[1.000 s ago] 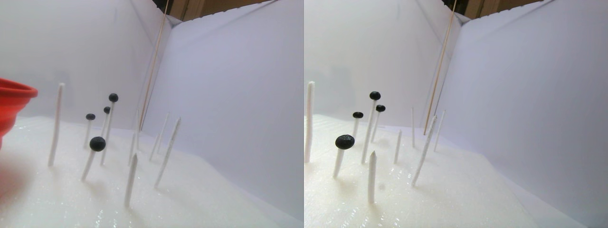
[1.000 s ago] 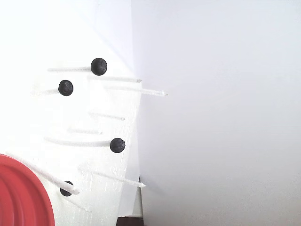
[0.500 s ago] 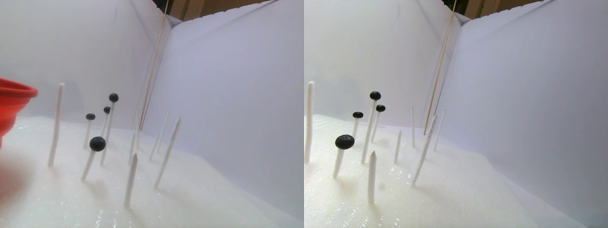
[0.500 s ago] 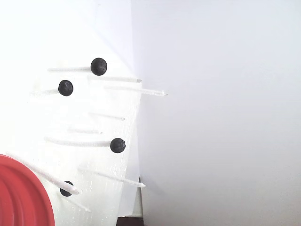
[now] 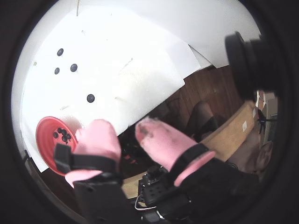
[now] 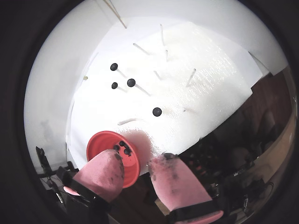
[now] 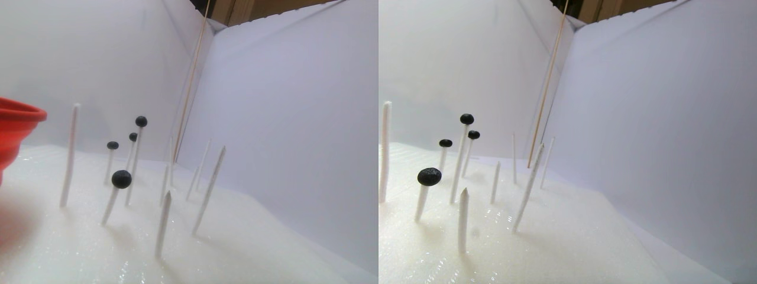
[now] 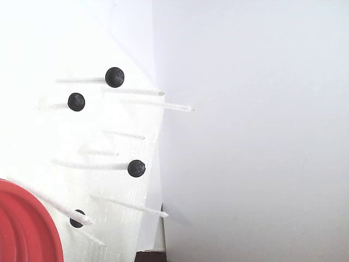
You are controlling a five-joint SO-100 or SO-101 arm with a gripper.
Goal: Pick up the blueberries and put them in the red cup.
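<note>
Red cup (image 6: 110, 149) sits beside the white sticks (image 7: 163, 222), several berries inside it. Four blueberries (image 6: 157, 112) top sticks beyond the cup. Pink pincer (image 6: 136, 168) hangs spread, empty, over the cup's edge.

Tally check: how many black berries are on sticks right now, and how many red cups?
Black berries on sticks: 4
Red cup: 1
Total: 5
</note>
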